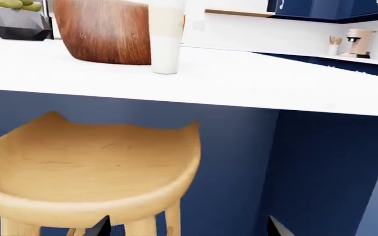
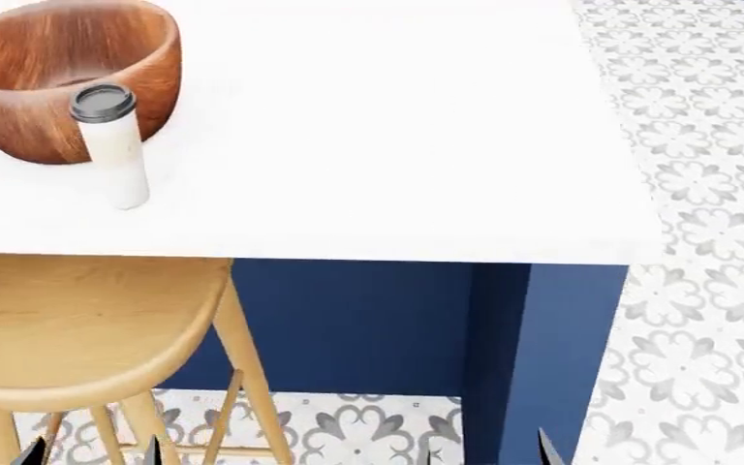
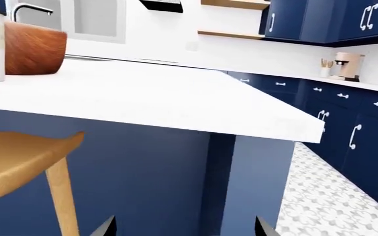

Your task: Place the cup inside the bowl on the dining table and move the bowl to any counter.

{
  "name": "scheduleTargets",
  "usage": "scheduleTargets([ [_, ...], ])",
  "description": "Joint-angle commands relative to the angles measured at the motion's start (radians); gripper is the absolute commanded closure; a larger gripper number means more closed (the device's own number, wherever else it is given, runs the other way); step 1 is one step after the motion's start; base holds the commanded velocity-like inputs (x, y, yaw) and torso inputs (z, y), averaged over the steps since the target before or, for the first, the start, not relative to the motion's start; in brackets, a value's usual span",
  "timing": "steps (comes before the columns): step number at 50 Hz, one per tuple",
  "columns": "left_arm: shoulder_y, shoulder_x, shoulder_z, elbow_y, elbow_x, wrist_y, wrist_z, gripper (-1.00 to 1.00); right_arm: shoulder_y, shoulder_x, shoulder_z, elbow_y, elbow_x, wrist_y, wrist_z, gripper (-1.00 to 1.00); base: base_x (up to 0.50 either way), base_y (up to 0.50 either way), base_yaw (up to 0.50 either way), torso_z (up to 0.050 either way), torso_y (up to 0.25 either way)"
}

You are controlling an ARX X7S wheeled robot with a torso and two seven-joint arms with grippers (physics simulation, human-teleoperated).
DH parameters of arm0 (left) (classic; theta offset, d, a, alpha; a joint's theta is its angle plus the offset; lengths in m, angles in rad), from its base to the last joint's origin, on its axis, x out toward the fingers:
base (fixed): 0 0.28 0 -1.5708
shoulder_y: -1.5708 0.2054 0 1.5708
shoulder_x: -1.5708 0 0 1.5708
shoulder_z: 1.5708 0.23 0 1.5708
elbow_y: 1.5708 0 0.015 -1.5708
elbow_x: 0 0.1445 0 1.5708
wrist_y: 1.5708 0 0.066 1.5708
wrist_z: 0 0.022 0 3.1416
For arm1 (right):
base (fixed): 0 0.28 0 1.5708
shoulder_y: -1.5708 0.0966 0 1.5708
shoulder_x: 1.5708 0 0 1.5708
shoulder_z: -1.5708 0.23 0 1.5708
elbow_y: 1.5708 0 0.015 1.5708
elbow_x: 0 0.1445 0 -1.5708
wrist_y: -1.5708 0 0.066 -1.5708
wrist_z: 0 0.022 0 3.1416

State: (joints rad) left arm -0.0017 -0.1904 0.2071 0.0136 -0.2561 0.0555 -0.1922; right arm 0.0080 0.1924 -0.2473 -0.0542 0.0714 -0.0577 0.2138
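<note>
Nothing is done yet: the cup point(image 2: 111, 145) stands on the dining table point(image 2: 386, 145), touching the bowl point(image 2: 62, 73) at its 5 o'clock side. Both grippers hang low with fingers apart, holding nothing. Every step is left

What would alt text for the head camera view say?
A lidded cream cup stands upright on a white dining table, just in front of an empty wooden bowl. A wooden stool sits below the table edge; only gripper fingertips show at the bottom.
</note>
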Motion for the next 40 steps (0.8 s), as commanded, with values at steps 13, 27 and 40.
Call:
scheduleTargets([
  [13, -0.029, 0.007, 0.019, -0.022, 0.012, 0.01, -0.009, -1.0, 0.003, 0.005, -0.007, 0.019, 0.019, -0.008, -0.002, -1.0, 0.0, 0.5, 0.0, 0.0, 0.0],
  [27, -0.022, -0.059, 0.013, 0.073, 0.039, -0.088, -0.045, -1.0, 0.016, 0.048, 0.051, -0.085, 0.115, 0.056, -0.008, -1.0, 0.0, 0.5, 0.0, 0.0, 0.0],
  [40, -0.029, -0.108, -0.025, 0.136, -0.059, -0.186, -0.02, -1.0, 0.059, 0.094, 0.113, -0.115, 0.17, 0.119, 0.001, -1.0, 0.0, 0.5, 0.0, 0.0, 0.0],
])
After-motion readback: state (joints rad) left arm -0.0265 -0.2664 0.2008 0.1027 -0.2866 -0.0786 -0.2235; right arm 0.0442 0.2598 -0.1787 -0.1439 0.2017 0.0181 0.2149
